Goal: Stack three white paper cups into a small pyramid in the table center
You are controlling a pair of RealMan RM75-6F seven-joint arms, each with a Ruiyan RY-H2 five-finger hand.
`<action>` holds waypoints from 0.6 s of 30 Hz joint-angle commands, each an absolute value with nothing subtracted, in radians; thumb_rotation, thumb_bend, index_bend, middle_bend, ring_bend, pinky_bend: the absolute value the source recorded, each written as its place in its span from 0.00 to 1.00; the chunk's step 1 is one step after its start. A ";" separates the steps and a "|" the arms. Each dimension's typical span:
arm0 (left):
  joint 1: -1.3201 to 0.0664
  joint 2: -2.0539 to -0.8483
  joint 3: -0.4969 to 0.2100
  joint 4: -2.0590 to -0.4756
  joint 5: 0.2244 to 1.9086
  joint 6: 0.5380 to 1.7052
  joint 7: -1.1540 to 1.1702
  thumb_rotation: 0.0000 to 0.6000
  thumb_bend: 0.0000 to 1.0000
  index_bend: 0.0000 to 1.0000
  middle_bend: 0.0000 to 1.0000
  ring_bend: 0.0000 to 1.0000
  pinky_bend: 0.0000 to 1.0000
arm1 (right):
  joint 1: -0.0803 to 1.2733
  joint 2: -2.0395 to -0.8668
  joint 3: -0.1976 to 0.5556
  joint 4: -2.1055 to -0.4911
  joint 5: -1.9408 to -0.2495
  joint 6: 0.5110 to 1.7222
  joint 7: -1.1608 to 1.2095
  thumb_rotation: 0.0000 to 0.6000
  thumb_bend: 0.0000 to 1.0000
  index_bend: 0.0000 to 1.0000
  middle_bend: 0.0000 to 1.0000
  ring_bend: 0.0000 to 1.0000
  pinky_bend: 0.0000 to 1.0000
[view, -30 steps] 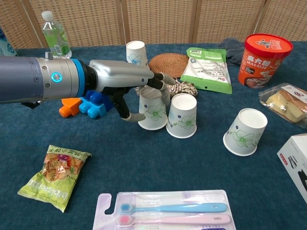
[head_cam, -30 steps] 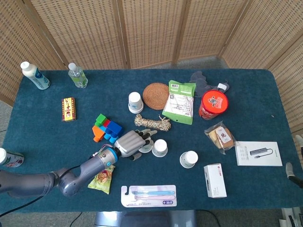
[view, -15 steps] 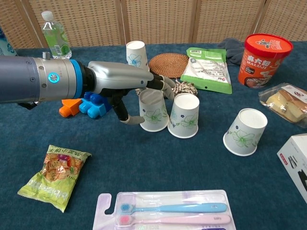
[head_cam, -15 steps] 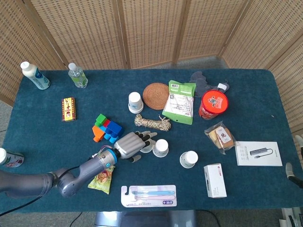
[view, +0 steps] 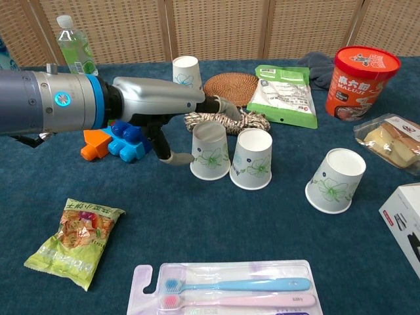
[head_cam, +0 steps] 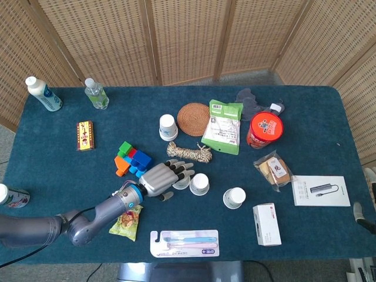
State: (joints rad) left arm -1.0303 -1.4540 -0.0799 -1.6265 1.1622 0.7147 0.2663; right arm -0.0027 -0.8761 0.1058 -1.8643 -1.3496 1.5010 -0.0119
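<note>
Two white paper cups with a green flower print stand upside down side by side at the table's middle, the left one point(view: 210, 151) and the right one point(view: 252, 159) point(head_cam: 199, 184). A third cup point(view: 335, 180) point(head_cam: 235, 197) stands upside down to their right. A fourth cup point(view: 187, 72) point(head_cam: 168, 127) stands upside down at the back. My left hand point(view: 170, 105) point(head_cam: 161, 179) hovers over the left cup, fingers stretched out above its top and the thumb hanging down just left of its rim. It holds nothing. My right hand is just visible at the far right.
Coiled rope point(view: 220, 120) lies right behind the two cups, with a wicker coaster point(view: 230, 87) and a green packet point(view: 283, 94) further back. Toy blocks point(view: 121, 141) sit under my left forearm. A snack bag point(view: 72, 239) and a toothbrush pack point(view: 226, 289) lie near the front edge.
My left hand's fingers have come off the left cup and risen above it. That cup, tilted half a second ago, now stands straight beside the other.
</note>
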 commanded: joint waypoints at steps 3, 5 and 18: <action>-1.013 -1.413 -0.095 -1.659 1.176 0.748 0.251 1.00 0.45 0.00 0.00 0.00 0.08 | 0.007 -0.875 0.106 -1.865 -1.352 1.486 -0.019 1.00 0.51 0.00 0.00 0.00 0.00; -1.003 -1.381 -0.101 -1.682 1.182 0.766 0.244 1.00 0.45 0.00 0.00 0.00 0.08 | 0.017 -0.872 0.104 -1.868 -1.351 1.465 -0.022 1.00 0.51 0.00 0.00 0.00 0.00; -0.851 -1.087 -0.069 -1.882 1.300 0.927 0.174 1.00 0.45 0.00 0.00 0.00 0.07 | 0.123 -0.845 0.105 -1.929 -1.334 1.300 -0.112 1.00 0.51 0.00 0.00 0.00 0.01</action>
